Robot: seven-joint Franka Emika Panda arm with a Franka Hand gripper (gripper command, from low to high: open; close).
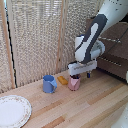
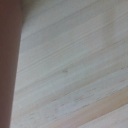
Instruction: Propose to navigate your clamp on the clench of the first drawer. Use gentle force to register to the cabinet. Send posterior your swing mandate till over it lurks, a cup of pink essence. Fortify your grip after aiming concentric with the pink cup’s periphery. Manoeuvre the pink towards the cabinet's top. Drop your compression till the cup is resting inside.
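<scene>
Step in hand: the grasp on the pink cup (image 1: 74, 83), by my reading; the clamp (image 1: 81, 74) sits right over the cup, at its rim.
Fingers: down at the cup's top, spread open and not pinching the rim.
Pink cup: standing upright on the bench (image 1: 95, 105), below the clamp, with an orange block (image 1: 62, 79) just beside it and the blue mug (image 1: 49, 84) near, further to the exterior view's left.
Cabinet: dark brown, at the exterior view's right (image 1: 114, 57), behind the arm; whether its first drawer stands open cannot be made out.
Wrist view: only pale bench planks (image 2: 75, 65) and a blurred pinkish-brown edge; no help on the grip.
Plate: white, at the near corner of the bench (image 1: 12, 110), well apart from the cup.
Next move: a firm, centred hold on the rim, then a straight lift clear of the block before carrying toward the cabinet.
</scene>
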